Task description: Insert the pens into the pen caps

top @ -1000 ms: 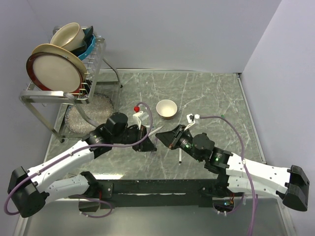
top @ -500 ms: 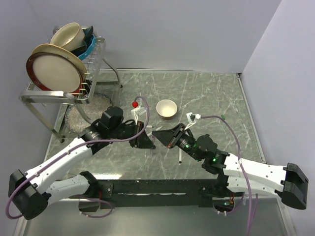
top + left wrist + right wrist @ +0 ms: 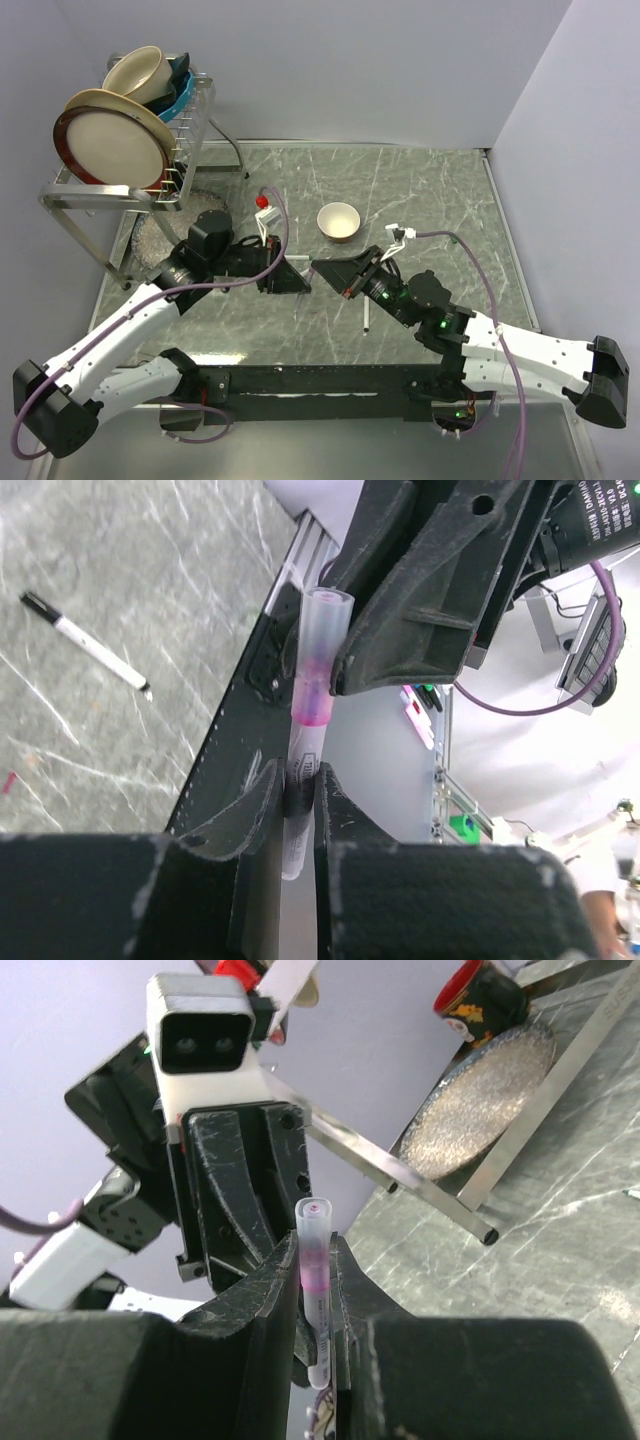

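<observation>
left gripper (image 3: 298, 780): jaws nearly closed, pinching the white barrel of a pink-banded pen (image 3: 311, 685). Its clear end points up-frame, right beside a right gripper (image 3: 314, 1252) finger. The right gripper has the same narrow pinch on a pink-banded pen; can't tell if it's the same one. In the top view a loose pen (image 3: 367, 316) lies on the table (image 3: 430, 190) just below the right gripper. Both grippers' tips are close together mid-frame. Further back: cream bowl (image 3: 338, 221), then dish rack (image 3: 130, 150) upper left.
</observation>
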Controlling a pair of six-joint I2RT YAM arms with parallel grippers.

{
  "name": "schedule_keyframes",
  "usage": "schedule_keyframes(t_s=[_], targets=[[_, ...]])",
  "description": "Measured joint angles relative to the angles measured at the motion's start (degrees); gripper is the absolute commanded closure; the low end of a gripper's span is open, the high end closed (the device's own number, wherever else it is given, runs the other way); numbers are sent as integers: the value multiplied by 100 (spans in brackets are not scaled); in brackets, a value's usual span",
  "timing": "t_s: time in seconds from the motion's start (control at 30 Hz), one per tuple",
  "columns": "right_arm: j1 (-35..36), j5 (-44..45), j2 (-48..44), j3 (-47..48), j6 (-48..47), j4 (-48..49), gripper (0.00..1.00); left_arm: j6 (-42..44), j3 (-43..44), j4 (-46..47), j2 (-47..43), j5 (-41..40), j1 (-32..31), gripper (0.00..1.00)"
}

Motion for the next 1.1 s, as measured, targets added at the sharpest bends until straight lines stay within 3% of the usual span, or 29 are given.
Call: schedule_keyframes(t_s=[0.17,0.27,0.4,0.57,0.7,0.87,1.1], targets=[[72,271,79,385,17,-398,100,0,0,219,-101,7,81,93],[81,446,98,723,0,-905,100,28,2,378,-118,11,129,81],[48,474,81,1224,-98,-1801,100,236,42,466,-122,-74,201,56],[-483,-24,-173,1495,-114,-2988,100,608,76,369,-227,-407,382,43],[-973,-229,-400,1414,-142,-3679,100,866,68,199,-487,-612,411,22],[-1370,-605,-184,1342,-365,-4500,100,1137,-48,11,-804,-990,411,4],[-2190,-1829,1091,1220,-1019,-5117,100,1246,-415,-219,-874,-1578,411,1]])
